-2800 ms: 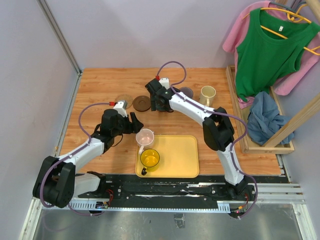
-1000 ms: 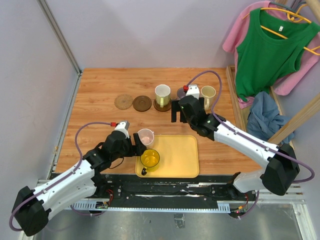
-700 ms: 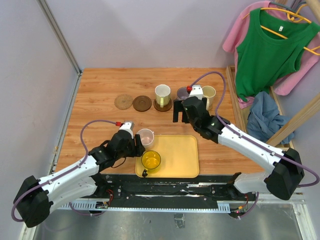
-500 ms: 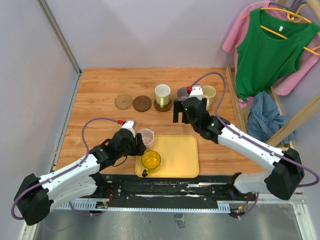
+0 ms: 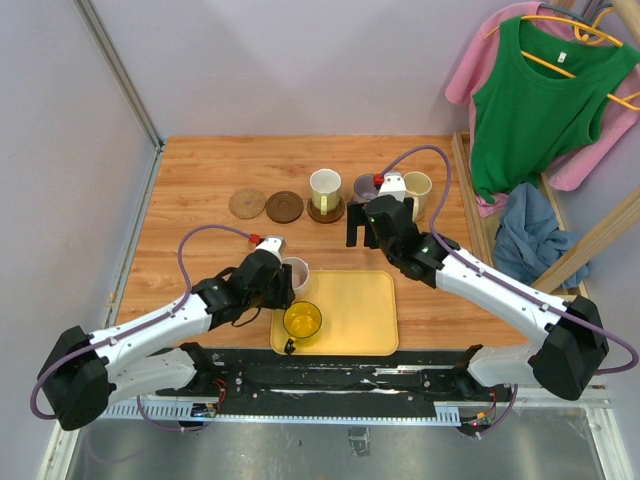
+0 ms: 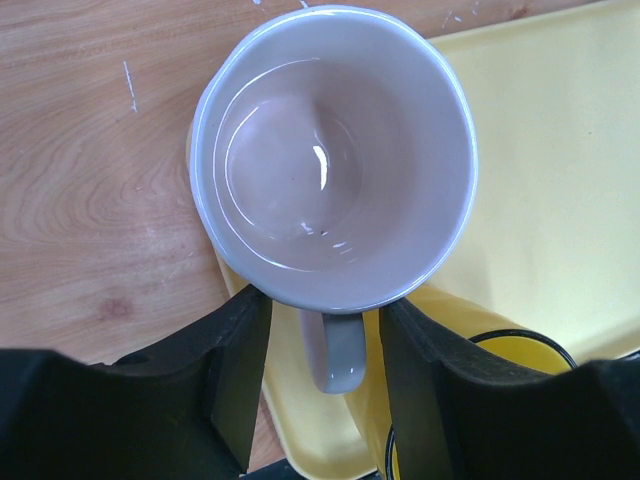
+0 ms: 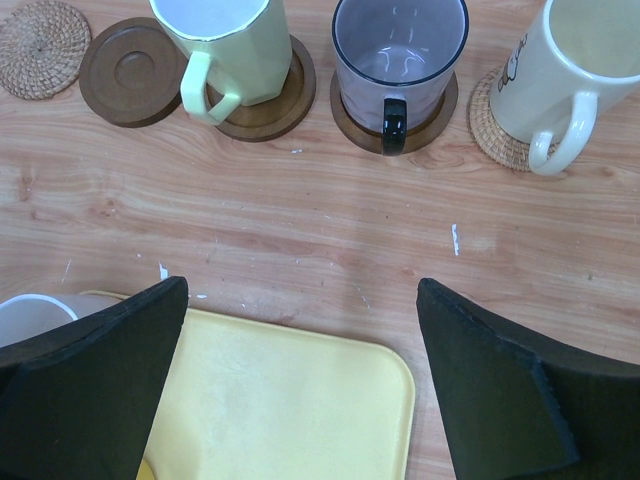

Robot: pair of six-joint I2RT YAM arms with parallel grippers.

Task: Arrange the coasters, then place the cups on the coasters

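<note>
- At left claw: narrower than a second ago and pushed forward to the pink cup; now half open, straddling its handle with slim gaps, not clamped.
- Cup bowl at 12 o'clock of the claw, over the yellow tray's 10 o'clock corner.
- At right claw: raised, spread wide, empty; three cups on coasters at 12 o'clock.

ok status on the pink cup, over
Left claw straddling handle of pink cup, not clamped. Right claw open, empty. Woven coaster, brown coaster bare. Yellow cup beside, on tray.
</note>
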